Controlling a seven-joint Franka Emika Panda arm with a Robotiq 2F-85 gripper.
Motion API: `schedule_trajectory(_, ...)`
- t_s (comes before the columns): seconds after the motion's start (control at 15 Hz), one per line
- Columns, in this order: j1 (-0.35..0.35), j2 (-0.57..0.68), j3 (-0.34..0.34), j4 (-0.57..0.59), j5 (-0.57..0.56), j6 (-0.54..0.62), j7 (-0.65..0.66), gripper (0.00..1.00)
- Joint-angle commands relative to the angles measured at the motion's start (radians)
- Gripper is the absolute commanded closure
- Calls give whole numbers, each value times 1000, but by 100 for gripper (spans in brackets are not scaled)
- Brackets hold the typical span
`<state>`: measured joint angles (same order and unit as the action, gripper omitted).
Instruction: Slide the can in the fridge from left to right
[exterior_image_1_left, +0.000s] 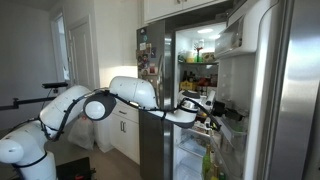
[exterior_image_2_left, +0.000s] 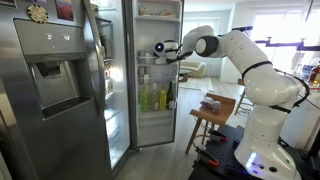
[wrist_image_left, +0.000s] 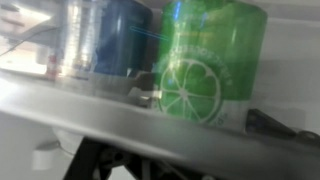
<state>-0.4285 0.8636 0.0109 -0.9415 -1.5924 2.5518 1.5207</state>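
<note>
The fridge (exterior_image_1_left: 290, 90) stands open in both exterior views, and my arm reaches to an upper door shelf. My gripper (exterior_image_1_left: 203, 108) (exterior_image_2_left: 157, 49) is at a bin on the inner side of the open door. Close ahead in the wrist view stands a green can with a lime-slice logo (wrist_image_left: 205, 70), with a blue can (wrist_image_left: 105, 45) a small gap away on the left. A blurred grey shelf edge (wrist_image_left: 120, 115) crosses below them. One dark finger (wrist_image_left: 275, 125) shows just right of the green can; parts of the other finger show at the lower left. The gripper is open and holds nothing.
Steel fridge doors (exterior_image_2_left: 60, 90) flank the opening, with door bins (exterior_image_1_left: 232, 40) close to my arm. Green bottles (exterior_image_2_left: 160, 98) stand on a lower shelf. There are white cabinets (exterior_image_1_left: 125, 130) beside the fridge and a wooden stool (exterior_image_2_left: 212, 112) near my base.
</note>
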Motion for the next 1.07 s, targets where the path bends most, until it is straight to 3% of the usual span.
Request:
schedule_trajectory(0.0, -13, -11, -24, -28, -11, -29, 35, 0)
schedule_trajectory(0.67, 1, -32, 15, -53, 42, -29, -5, 0)
schedule_trajectory(0.87, -17, -73, 63, -117, 162, -52, -121, 0)
schedule_trajectory(0.93, -4, -8, 26, -15, 104, -18, -56, 0)
schedule_trajectory(1.0, -8, -16, 39, -30, 135, -27, -89, 0)
